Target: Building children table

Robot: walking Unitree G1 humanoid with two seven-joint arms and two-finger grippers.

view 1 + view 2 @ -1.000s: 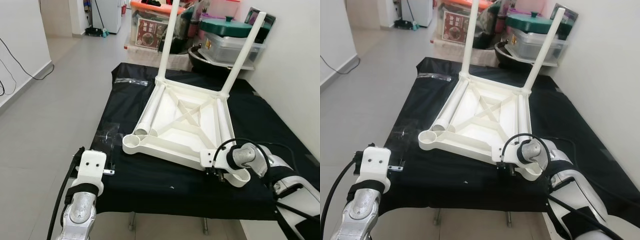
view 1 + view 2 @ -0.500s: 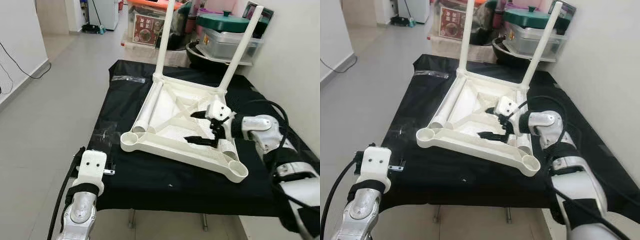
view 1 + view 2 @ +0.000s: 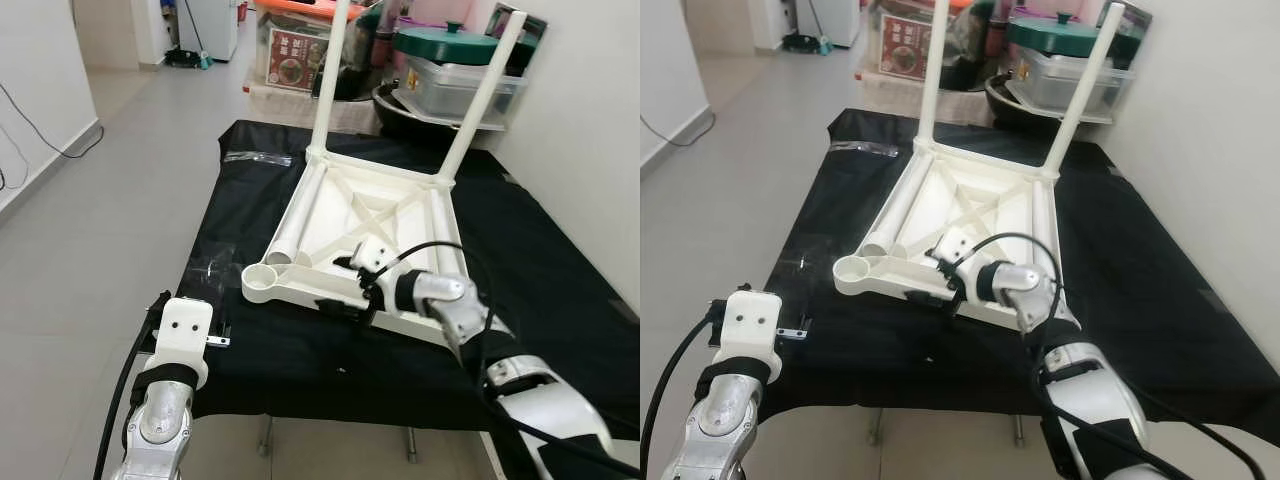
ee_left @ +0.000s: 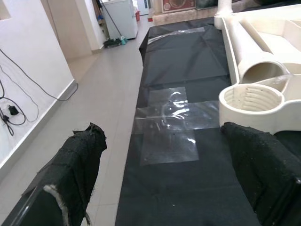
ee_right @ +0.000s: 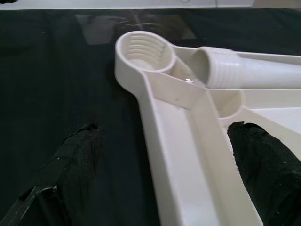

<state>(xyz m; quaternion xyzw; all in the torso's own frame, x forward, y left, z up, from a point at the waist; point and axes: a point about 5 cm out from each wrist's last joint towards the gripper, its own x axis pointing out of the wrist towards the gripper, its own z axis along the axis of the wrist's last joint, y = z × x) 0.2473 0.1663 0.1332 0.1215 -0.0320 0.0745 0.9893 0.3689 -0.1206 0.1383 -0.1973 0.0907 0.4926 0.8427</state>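
Observation:
The white children's table top (image 3: pixel 330 225) lies upside down on a black-covered table (image 3: pixel 560 270). Two white legs (image 3: pixel 330 75) stand screwed into its far corners. A loose leg (image 3: pixel 298 215) lies inside along its left side, another (image 3: pixel 447 255) along its right side. The near-left corner socket (image 3: pixel 262 278) is empty. My right gripper (image 3: pixel 335 284) is open and straddles the top's near rim (image 5: pixel 178 132), a little right of that socket (image 5: pixel 143 52). My left gripper (image 4: pixel 162 134) hangs open off the table's near-left corner, with the socket (image 4: pixel 254 96) ahead of it.
Clear tape lies flat on the cloth near the left edge, more (image 3: pixel 262 160) at the far left. Storage boxes and a green-lidded pot (image 3: pixel 450 50) crowd behind the table. A wall (image 3: pixel 590 120) runs along the right, open floor (image 3: pixel 110 200) along the left.
My right arm swung left, from the top's right side to its near rim beside the near-left socket. The left arm has kept still.

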